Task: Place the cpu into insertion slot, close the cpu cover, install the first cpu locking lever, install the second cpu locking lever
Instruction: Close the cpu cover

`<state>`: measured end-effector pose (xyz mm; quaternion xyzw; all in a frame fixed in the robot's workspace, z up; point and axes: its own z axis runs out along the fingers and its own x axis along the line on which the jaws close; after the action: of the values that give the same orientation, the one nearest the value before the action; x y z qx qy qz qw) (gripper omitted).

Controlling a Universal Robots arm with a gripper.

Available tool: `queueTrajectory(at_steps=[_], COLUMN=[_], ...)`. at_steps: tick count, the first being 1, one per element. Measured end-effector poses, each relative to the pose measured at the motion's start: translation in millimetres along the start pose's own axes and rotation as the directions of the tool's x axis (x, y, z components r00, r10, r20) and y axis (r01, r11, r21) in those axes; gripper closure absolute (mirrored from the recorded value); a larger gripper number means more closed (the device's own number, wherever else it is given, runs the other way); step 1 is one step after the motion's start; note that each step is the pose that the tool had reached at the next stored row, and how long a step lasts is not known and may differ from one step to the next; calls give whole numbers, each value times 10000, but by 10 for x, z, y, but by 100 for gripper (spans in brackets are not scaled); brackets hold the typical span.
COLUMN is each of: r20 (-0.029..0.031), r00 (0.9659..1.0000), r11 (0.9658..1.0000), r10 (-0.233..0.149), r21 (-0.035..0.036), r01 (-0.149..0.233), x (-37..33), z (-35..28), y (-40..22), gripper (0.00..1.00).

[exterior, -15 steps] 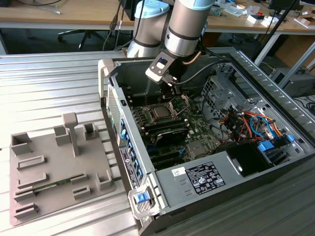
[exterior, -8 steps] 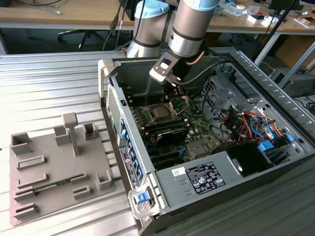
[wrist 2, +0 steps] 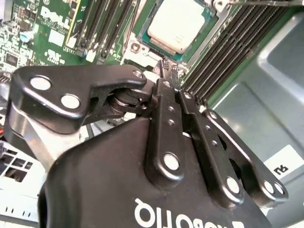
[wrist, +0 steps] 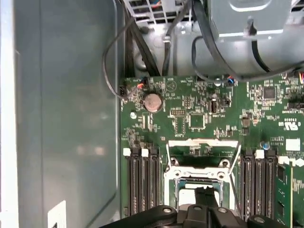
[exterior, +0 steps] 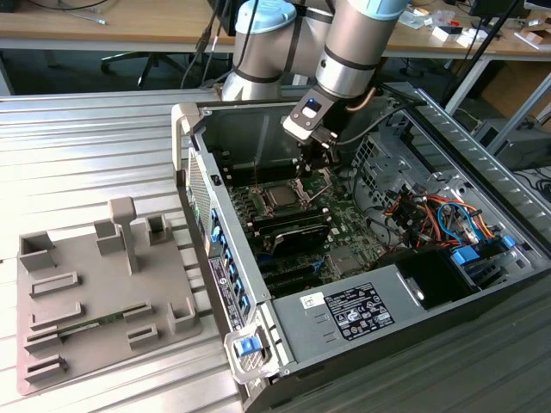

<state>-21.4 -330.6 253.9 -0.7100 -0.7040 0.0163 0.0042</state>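
Leaning into the case [exterior: 250,129], the claw [exterior: 312,165] hangs near the cpu [exterior: 280,197].

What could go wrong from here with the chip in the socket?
The gripper hangs close above the chip, which lies in the socket with the cover open: a bump might shift it. Swung down carelessly, the cover might catch the chip's edge.

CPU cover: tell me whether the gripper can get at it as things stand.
Probably yes. In the first wrist view the cpu cover stands open and the gripper hangs close by it, with no cable or part between them.
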Motion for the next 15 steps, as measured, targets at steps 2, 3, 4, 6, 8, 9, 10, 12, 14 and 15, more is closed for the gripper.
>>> queueTrajectory(at_steps=[2, 3, 4, 6, 8, 9, 10, 12, 14, 15], r20=[0, -1, -2, -1, 1, 1, 0, 2, -1, -1], r00=[10000, 10000, 10000, 10000, 10000, 10000, 10000, 10000, 10000, 10000], r11=[10000, 10000, 10000, 10000, 10000, 10000, 10000, 10000, 10000, 9999], r10=[-1, -2, -1, -2, -2, -3, -2, -3, -3, -2], r21=[6, 11, 21, 43, 72, 78, 86, 94, 96, 102], r01=[1, 2, 1, 2, 2, 3, 2, 3, 3, 2], x=[0, 0, 1, 1, 1, 1, 2, 2, 2, 2], z=[-20, -26, -30, -34, -40, -42, -45, -55, -62, -68], y=[40, 67, 98, 159, 244, 266, 296, 336, 364, 398], gripper=[89, 89, 89, 89, 89, 89, 89, 89, 89, 89])
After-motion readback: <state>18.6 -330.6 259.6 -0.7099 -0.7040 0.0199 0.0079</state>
